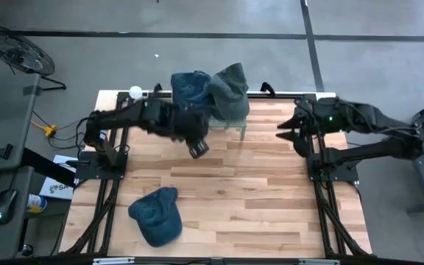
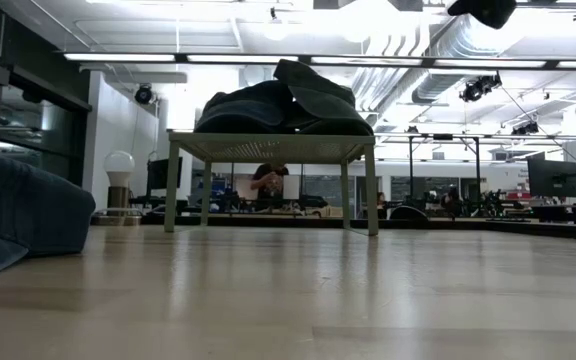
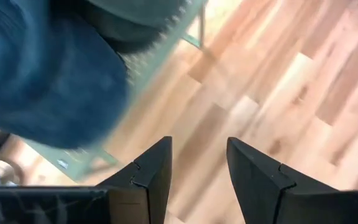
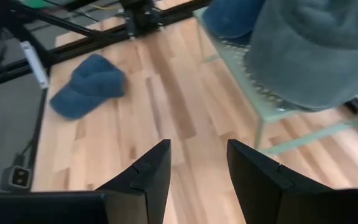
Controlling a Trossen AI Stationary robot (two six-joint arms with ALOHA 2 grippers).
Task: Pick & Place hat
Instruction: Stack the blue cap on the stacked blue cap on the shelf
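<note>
Two hats lie side by side on a small green stand [image 1: 230, 121] at the table's far middle: a blue denim hat [image 1: 190, 87] and a grey-green hat [image 1: 230, 87]. In the low view both rest on the stand's top [image 2: 273, 148]. A third hat, a blue cap [image 1: 157, 215], lies on the wood near the front left. My left gripper [image 3: 199, 146] hangs open above the table just in front of the stand, near the denim hat [image 3: 48, 74], with nothing between its fingers. My right gripper [image 4: 199, 148] is open and empty at the right side, pointing toward the stand and the grey-green hat [image 4: 316, 50].
A white ball lamp [image 1: 135, 92] stands at the far left corner. Black frame rails [image 1: 101, 199] run along both table sides. Bare wood [image 1: 256, 191] stretches across the middle and front right. A person [image 2: 268, 180] sits in the room behind the stand.
</note>
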